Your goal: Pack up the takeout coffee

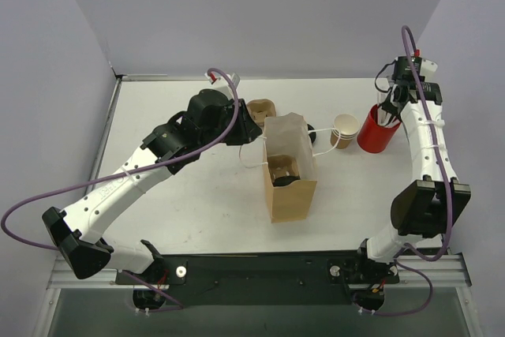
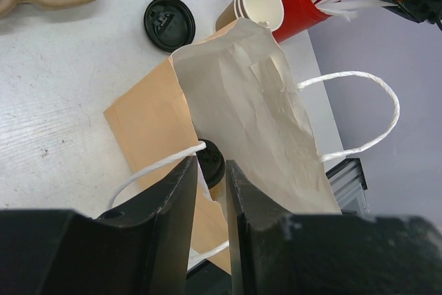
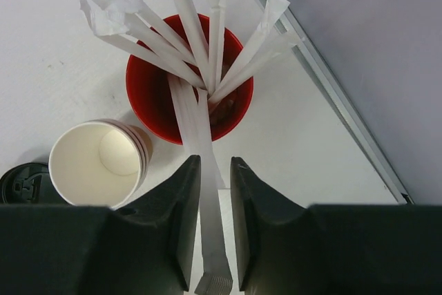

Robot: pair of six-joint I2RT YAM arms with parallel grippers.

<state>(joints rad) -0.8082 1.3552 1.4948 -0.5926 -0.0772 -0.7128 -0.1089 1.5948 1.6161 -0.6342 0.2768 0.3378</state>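
The takeout coffee (image 1: 282,170), a brown cup with a black lid (image 2: 213,153), stands inside the upright brown paper bag (image 1: 293,195). My left gripper (image 1: 254,138) is at the bag's top left edge. In the left wrist view it (image 2: 210,165) is part open around the bag's (image 2: 248,101) rim beside a white cord handle. My right gripper (image 1: 392,106) hovers over the red cup (image 1: 377,133) at the right. In the right wrist view its (image 3: 215,164) fingers flank one white stick (image 3: 207,191). The stick touches one finger, and a slim gap shows at the other.
A stack of unlidded tan cups (image 1: 344,128) stands between the bag and the red cup (image 3: 148,94). A loose black lid (image 2: 169,23) lies on the table behind the bag. A moulded cardboard cup carrier (image 1: 260,108) sits behind the bag's left corner. Walls close off the table's left and back.
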